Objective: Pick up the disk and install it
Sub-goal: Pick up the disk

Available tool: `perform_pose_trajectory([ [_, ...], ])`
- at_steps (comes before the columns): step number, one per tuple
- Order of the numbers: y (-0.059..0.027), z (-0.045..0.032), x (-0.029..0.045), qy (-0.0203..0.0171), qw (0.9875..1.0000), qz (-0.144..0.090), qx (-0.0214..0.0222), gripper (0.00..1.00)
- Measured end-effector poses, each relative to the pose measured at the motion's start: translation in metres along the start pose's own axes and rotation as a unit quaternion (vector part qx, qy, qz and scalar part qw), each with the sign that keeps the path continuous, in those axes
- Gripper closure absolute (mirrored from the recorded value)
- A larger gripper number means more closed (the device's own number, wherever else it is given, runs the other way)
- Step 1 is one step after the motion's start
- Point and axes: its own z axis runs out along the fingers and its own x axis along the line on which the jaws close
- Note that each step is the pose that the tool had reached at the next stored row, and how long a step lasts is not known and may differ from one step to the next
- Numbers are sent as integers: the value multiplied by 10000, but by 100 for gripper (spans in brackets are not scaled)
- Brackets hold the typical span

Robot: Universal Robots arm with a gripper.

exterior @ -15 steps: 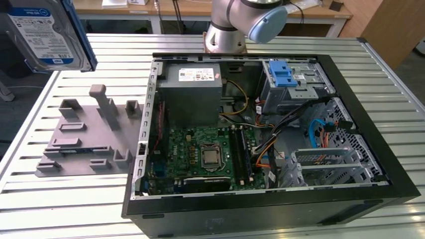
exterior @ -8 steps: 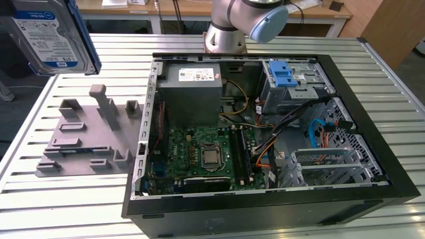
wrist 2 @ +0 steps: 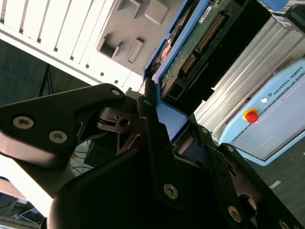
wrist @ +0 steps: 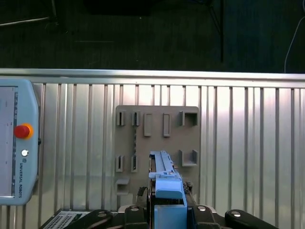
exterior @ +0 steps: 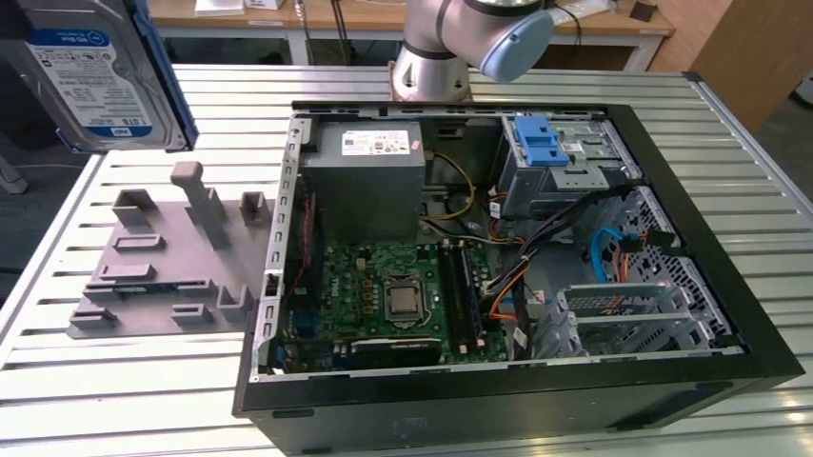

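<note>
Blue-framed and pinched at its edge, the disk [exterior: 95, 81] hangs above the grey holder [exterior: 166, 257] with my claw [wrist 2: 169, 119] clamped on it, high enough, I reckon, to clear those posts [exterior: 204, 200] and the wall of the open case [exterior: 508, 405].

Computer case [exterior: 508, 398]: open, lying on the slatted surface [exterior: 128, 381].
Power supply [exterior: 366, 176]: inside the case, beside the drive cage [exterior: 565, 162].
Grey fixture plate [exterior: 152, 276]: on the surface, just beside the case.

Disk [exterior: 95, 90] cropped by exterior view's top-left corner; claw [wrist: 169, 210] cut by edge.
</note>
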Motion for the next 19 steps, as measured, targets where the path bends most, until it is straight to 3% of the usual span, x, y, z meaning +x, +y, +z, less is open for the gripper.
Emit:
perform_pose_trajectory([
  [5,-50,-1,65,0,10000,0,-3,64],
  [19,-291,-7,173,0,10000,2,-9,64],
])
